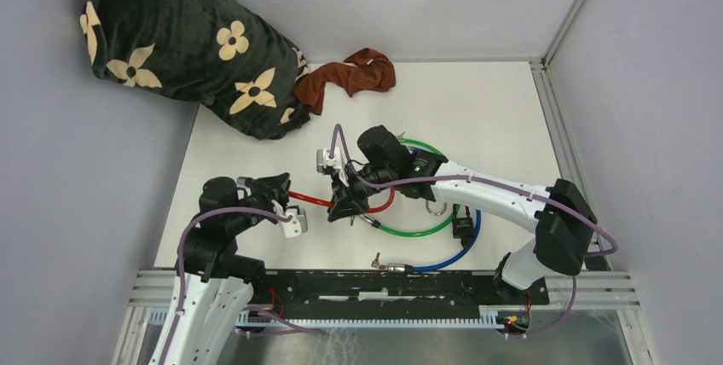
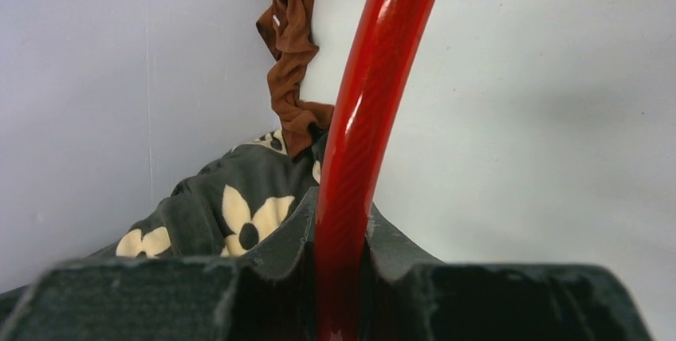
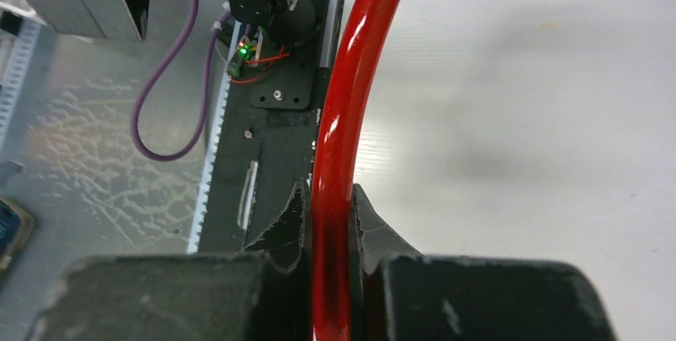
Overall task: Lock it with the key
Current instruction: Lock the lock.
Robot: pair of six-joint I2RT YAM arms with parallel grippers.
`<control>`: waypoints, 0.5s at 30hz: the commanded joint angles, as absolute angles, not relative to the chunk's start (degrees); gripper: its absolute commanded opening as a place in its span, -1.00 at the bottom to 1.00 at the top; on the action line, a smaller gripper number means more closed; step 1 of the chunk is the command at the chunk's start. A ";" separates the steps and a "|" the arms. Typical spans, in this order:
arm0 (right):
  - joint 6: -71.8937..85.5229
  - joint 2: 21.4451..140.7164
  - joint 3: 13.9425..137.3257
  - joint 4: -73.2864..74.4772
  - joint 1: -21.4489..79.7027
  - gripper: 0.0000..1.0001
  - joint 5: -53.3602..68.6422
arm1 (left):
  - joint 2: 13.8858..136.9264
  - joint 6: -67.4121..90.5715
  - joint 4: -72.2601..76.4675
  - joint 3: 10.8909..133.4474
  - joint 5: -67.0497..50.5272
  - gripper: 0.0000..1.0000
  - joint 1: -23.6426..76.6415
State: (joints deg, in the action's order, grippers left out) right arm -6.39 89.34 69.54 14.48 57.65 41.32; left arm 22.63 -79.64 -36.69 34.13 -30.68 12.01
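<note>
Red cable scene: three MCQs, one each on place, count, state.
1. Where is the brown cloth? A. near rail B. far edge, beside the blanket C. under the right arm
2. How many cable colours on the table? A. one B. two C. three
3. The left gripper is: A. open B. shut on the red cable C. out of view

B: top view shows it by the blanket.
C: red cable, green cable, blue cable.
B: left wrist view shows the cable pinched in it.
</note>
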 commanded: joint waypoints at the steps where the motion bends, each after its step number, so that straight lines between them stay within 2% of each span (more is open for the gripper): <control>1: 1.28 88.04 66.37 2.81 57.79 -1.00 40.53 | 22.93 -80.28 -34.97 36.05 -33.64 -0.83 11.96; 2: 3.88 87.29 64.99 0.54 57.62 -1.00 39.57 | 23.02 -78.49 -34.98 35.97 -33.89 -0.53 11.99; 3: 6.08 86.37 63.50 -3.12 57.25 -1.00 37.84 | 23.15 -76.84 -34.98 36.01 -34.03 -0.11 11.98; 4: 9.01 85.55 61.49 -6.90 56.83 -1.00 36.16 | 23.26 -74.24 -34.94 36.15 -34.09 0.10 11.96; 6: 14.96 82.65 56.31 -15.49 55.66 -1.00 32.10 | 23.31 -66.36 -33.77 36.48 -33.43 0.31 11.91; 8: 20.60 80.39 50.76 -24.47 54.48 -1.00 28.96 | 22.86 -59.15 -33.48 36.94 -32.43 0.44 11.95; 12: 27.04 78.61 44.22 -33.93 53.81 -1.00 22.06 | 20.19 -43.78 -31.54 38.48 -31.90 0.53 11.96; 14: 29.56 77.89 41.54 -38.96 54.18 -1.00 17.70 | 19.17 -28.89 -26.69 40.21 -31.06 0.46 12.00; 15: 29.82 77.33 40.63 -40.10 54.78 -1.00 14.61 | 19.24 -19.51 -24.05 40.84 -29.93 0.32 12.01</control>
State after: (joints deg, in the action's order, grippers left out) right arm 21.37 80.84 43.29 -21.47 53.87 26.15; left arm 20.84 -52.47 -34.79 35.83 -31.48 11.99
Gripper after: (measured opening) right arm 0.179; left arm 0.748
